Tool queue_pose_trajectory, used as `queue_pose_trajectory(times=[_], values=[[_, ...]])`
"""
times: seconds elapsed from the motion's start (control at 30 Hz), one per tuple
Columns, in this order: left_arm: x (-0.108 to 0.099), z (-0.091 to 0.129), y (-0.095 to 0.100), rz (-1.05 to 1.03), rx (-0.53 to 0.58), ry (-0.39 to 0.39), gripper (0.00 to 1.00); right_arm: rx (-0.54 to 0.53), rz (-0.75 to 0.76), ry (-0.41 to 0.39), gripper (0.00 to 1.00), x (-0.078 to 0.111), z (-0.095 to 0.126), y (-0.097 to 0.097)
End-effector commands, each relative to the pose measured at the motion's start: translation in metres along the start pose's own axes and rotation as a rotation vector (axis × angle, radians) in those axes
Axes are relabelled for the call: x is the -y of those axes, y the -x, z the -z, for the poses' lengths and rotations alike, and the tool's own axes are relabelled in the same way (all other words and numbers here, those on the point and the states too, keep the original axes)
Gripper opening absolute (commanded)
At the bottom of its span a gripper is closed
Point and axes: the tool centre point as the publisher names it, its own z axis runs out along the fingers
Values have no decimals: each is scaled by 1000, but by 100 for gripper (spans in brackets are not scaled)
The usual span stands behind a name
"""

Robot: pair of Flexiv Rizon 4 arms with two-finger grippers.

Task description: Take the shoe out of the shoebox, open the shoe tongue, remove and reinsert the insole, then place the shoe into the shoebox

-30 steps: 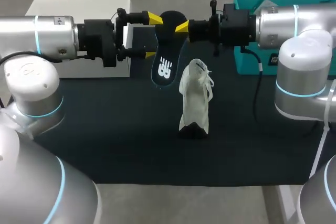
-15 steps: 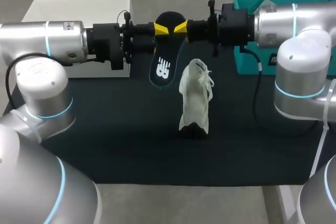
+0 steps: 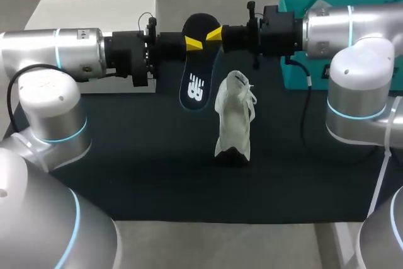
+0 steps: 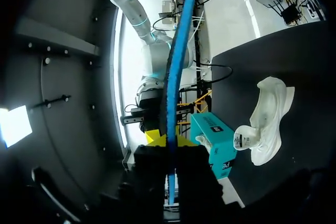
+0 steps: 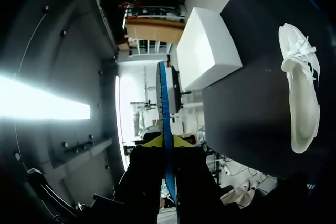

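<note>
Hanging over the dark bench point(image 3: 126, 155), the thin, dark insole point(image 3: 195, 77) is pinched by left fingers point(image 3: 192, 43) and right fingers point(image 3: 215, 33); the white laced shoe point(image 3: 233, 124) rests nearer, teal shoebox point(image 3: 291, 75) half hidden far right.

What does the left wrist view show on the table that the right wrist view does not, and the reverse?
Only the left wrist view shows the teal shoebox. Only the right wrist view shows the white box. Both show the insole, seen edge-on with a blue rim, and the white shoe.
</note>
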Motion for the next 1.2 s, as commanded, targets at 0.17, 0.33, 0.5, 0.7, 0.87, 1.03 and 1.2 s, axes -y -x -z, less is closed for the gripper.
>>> queue_pose_trajectory(times=[0.17, 0.33, 0.5, 0.7, 0.87, 1.03, 1.2], values=[[2, -4, -3, 23, 16, -11, 0, 28, 13, 57, 100, -3, 19, 3], [5, -4, -4, 38, 13, -7, 0, 146, 24, 193, 100, -13, 54, 7], [4, -7, -3, 58, 8, 5, 0, 173, 34, 258, 100, -17, 61, 5], [2, -8, -1, 103, 19, 13, 0, 173, 34, 258, 100, -17, 61, 5], [4, -6, 0, 180, 46, 15, 0, 173, 34, 258, 100, -17, 61, 5], [12, -13, 5, 174, 22, 15, 0, 173, 34, 258, 100, -17, 61, 5], [22, -21, 4, 227, 1, 12, 0, 250, 38, 233, 100, -11, 80, 17]])
